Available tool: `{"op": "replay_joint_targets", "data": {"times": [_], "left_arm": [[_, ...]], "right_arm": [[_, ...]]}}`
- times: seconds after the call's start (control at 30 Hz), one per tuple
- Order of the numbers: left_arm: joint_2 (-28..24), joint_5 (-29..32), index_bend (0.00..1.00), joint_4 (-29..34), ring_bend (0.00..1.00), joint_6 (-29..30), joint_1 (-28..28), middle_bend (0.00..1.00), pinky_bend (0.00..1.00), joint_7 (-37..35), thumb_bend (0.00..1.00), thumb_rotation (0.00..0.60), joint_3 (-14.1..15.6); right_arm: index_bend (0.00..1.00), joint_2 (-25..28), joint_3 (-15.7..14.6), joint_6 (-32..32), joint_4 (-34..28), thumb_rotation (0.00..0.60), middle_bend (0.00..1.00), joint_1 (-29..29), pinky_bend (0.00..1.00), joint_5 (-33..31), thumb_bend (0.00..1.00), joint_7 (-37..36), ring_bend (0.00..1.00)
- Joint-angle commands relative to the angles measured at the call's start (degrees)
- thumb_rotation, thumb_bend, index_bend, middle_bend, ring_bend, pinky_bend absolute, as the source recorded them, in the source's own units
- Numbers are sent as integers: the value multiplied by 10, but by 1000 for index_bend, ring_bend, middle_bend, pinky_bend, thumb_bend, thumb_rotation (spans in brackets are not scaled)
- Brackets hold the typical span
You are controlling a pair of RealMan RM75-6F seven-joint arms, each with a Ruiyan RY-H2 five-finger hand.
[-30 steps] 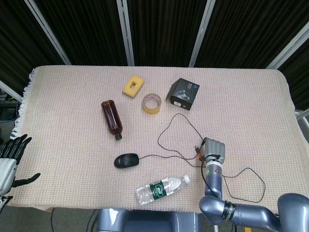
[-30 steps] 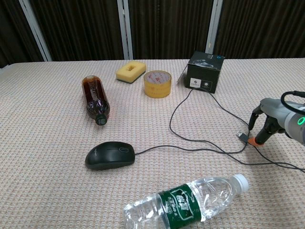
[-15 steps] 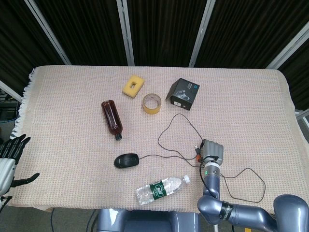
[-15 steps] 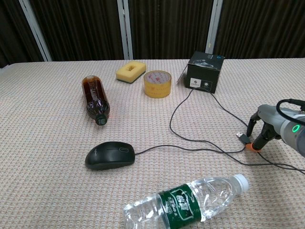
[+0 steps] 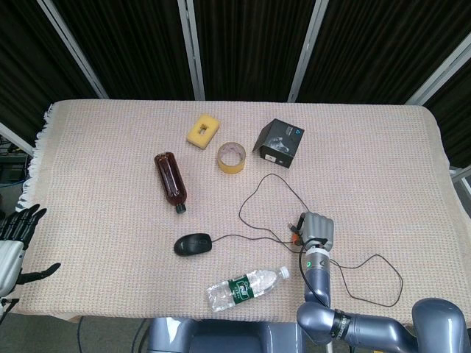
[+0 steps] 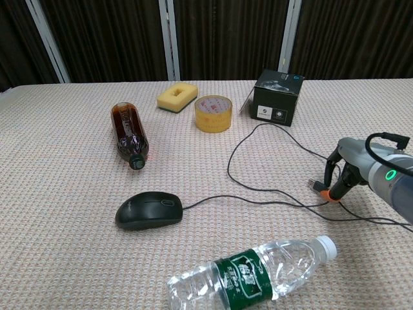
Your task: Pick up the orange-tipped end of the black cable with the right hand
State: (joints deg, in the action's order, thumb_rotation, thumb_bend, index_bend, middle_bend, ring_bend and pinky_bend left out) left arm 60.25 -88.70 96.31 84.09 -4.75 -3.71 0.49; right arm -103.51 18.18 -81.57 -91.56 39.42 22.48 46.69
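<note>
Right hand: the right hand (image 6: 348,169) sits low over the table's right front area, its fingers (image 6: 340,183) pinching the orange tip (image 6: 331,196) of the cable (the metal plug pokes out to the left of them).
Orange tip: it is at the hand's fingertips, close to the cloth; whether it still touches the cloth cannot be told. In the head view it shows at the hand's left edge (image 5: 294,237).
Cable: the black cable (image 6: 271,129) loops from the tip back toward the black box (image 6: 278,96) and trails off to the right.
Left hand: the left hand (image 5: 16,234) hangs off the table's left edge, fingers spread, holding nothing.
Cloth: a beige woven cloth (image 5: 103,147) covers the table.
Other things: mouse (image 6: 148,210), water bottle (image 6: 251,271), brown bottle (image 6: 130,134), tape roll (image 6: 213,113), yellow sponge (image 6: 177,97).
</note>
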Motion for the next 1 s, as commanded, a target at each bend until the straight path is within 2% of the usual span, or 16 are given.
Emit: {"op": "replay_joint_targets", "data": {"times": [0.03, 0.27, 0.63, 0.83, 1.0], "left_arm": [[0, 0, 0, 0, 0, 0, 0, 0, 0, 0, 41, 600, 0], [-1, 2, 0, 1, 0, -3, 0, 0, 0, -2, 42, 600, 0], [-2, 7, 0, 4, 0, -6, 0, 0, 0, -2, 40, 600, -1], [-3, 11, 0, 6, 0, -7, 0, 0, 0, -1, 40, 600, -1], [-3, 13, 0, 8, 0, -8, 1, 0, 0, 1, 40, 600, -2]], "right_arm": [[553, -2, 0, 0, 2, 600, 1000, -1, 850, 0, 297, 2, 1000], [576, -6, -1, 0, 4, 600, 1000, -5, 850, 9, 392, 2, 1000], [596, 31, 3, -2, -59, 600, 1000, -24, 850, 94, 409, -54, 1000], [603, 63, 9, -1, -104, 600, 1000, -52, 850, 163, 409, -136, 1000], [604, 85, 11, 7, -119, 600, 1000, -92, 848, 234, 413, -256, 1000]]}}
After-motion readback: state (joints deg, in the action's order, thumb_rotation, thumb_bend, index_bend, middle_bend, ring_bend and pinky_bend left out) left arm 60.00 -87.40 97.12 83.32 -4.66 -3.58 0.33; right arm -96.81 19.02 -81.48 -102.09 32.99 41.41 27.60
